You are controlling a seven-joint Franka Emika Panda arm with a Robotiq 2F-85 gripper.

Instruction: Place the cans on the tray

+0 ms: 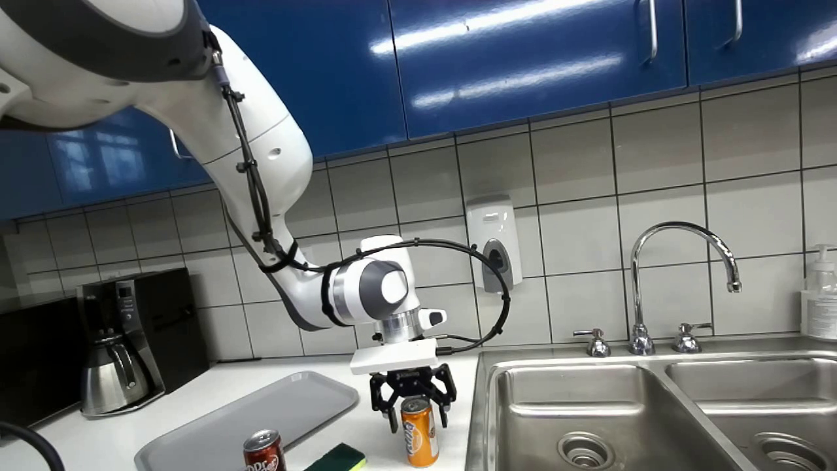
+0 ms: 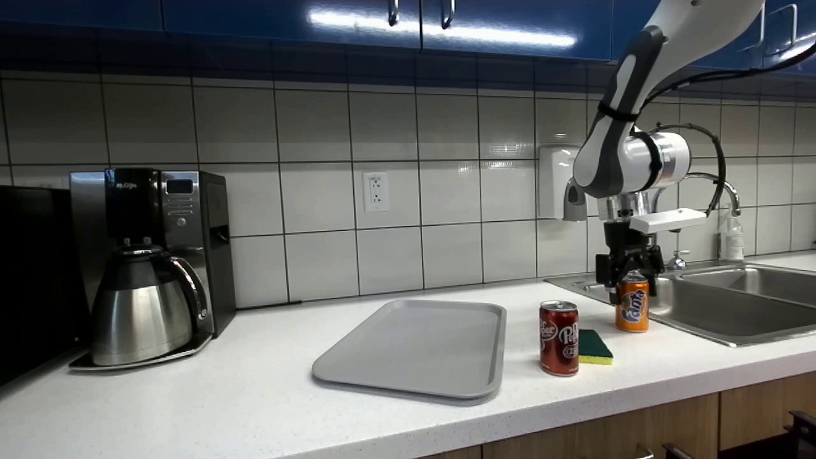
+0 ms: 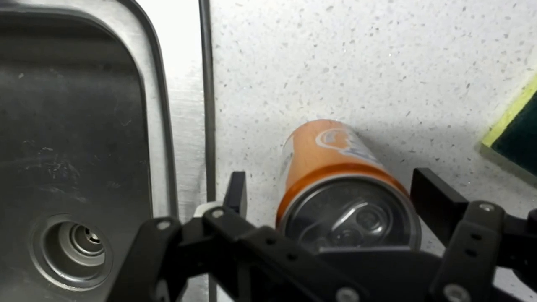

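The small orange-yellow drink can stands upright on the white speckled bench, just beside the stainless-steel sink and well apart from the flat light-grey rectangular tray. The black gripper straddles the can's top, spread wider than it, a gap showing at one side, and holds nothing. The dark-red, silver-topped drink can stands upright between the tray and a rectangular dark-green-and-yellow sponge.
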